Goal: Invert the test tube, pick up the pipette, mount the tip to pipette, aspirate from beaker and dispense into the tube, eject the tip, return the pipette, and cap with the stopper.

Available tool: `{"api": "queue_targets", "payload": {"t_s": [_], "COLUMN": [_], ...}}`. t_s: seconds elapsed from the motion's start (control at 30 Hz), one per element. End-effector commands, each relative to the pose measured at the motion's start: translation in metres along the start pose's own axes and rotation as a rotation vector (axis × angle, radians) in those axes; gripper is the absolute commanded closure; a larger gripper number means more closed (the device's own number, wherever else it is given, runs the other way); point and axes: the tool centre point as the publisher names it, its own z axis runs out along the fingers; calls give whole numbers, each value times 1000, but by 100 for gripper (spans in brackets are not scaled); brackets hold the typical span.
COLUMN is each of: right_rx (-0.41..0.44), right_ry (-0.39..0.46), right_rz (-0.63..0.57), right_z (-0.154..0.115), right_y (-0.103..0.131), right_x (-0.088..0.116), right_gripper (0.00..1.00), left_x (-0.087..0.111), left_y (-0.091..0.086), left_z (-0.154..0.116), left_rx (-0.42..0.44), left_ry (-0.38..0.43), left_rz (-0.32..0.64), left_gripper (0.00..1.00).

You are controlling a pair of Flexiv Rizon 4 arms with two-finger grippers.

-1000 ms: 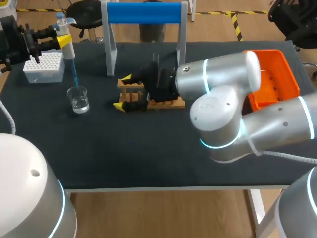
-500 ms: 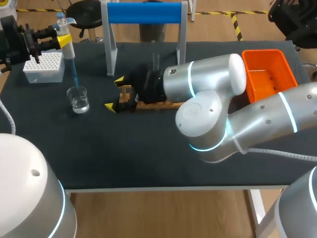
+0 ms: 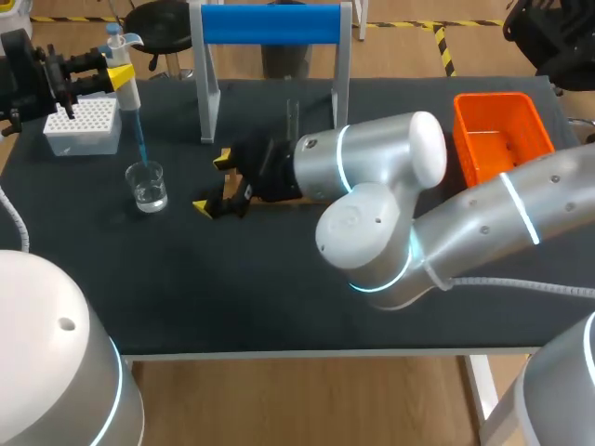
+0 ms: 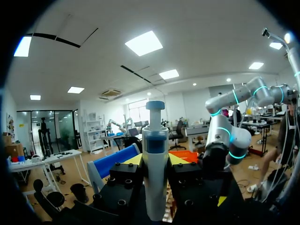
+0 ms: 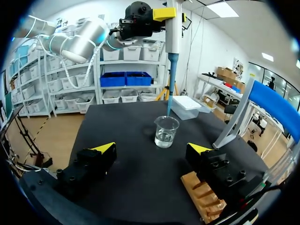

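The head camera looked steeply down from above and behind onto the table point(image 3: 232, 297). The left wrist camera sat right behind its gripped pipette point(image 4: 155, 159), facing outward level. The right wrist camera looked low past the right gripper point(image 5: 152, 148) toward the beaker point(image 5: 166, 131), also seen overhead.

The left arm point(image 3: 23, 84) sits at the far left corner, left gripper point(image 3: 118, 76) level — clamped on the pipette point(image 3: 127, 93). The right arm point(image 3: 372, 177) stretches across mid-table, right gripper point(image 3: 212, 182) spread wide.
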Motion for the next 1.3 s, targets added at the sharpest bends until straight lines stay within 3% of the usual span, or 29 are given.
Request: {"api": "queue_targets", "payload": {"t_s": [0.03,1.3], "right_rx": [-7,14], "right_ry": [-24,-24], "right_rz": [2,8], "right_z": [7,16], "right_y": [-3,-9], "right_x": [2,7], "right_gripper": [0,0], "left_x": [1,1], "left_y": [0,0], "left_z": [-1,-1], "left_rx": [2,2], "left_ry": [0,0], "left_rz": [1,1], "left_gripper": [100,100]}}
